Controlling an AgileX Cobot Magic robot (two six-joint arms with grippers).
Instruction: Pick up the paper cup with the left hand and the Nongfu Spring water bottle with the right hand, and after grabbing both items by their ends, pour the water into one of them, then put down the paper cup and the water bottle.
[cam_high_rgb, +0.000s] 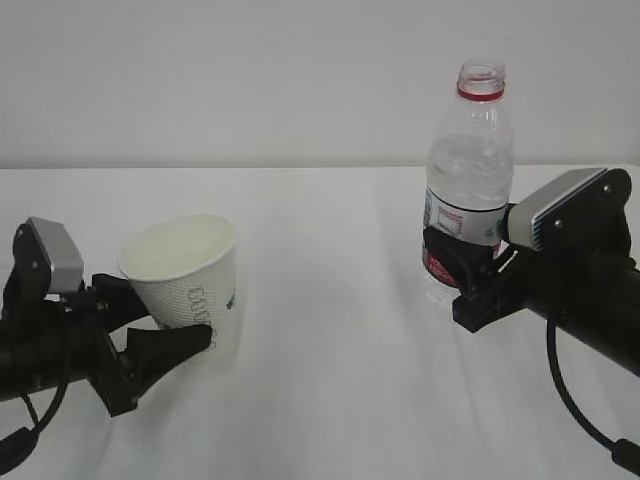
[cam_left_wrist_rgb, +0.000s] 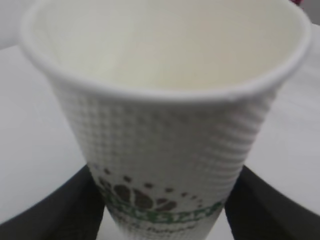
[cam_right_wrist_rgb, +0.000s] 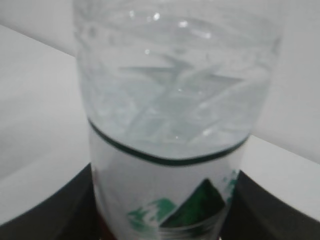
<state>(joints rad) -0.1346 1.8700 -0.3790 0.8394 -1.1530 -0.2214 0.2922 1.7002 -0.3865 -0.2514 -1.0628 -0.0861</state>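
My left gripper (cam_high_rgb: 160, 318) is shut on the lower part of the white dotted paper cup (cam_high_rgb: 188, 272), with a black finger on each side of it. The cup leans a little, its open mouth up; the part of the inside that shows looks white and bare. In the left wrist view the cup (cam_left_wrist_rgb: 165, 125) fills the frame between the gripper (cam_left_wrist_rgb: 162, 217) fingers. My right gripper (cam_high_rgb: 462, 268) is shut on the labelled lower part of the upright, uncapped Nongfu Spring water bottle (cam_high_rgb: 470, 170). Clear water (cam_right_wrist_rgb: 170, 115) fills its body above the gripper (cam_right_wrist_rgb: 165, 217).
A white table (cam_high_rgb: 330, 360) runs under both arms, with a plain white wall behind it. A bare stretch of table separates the cup from the bottle. A black cable (cam_high_rgb: 575, 405) hangs from the right arm at the lower right.
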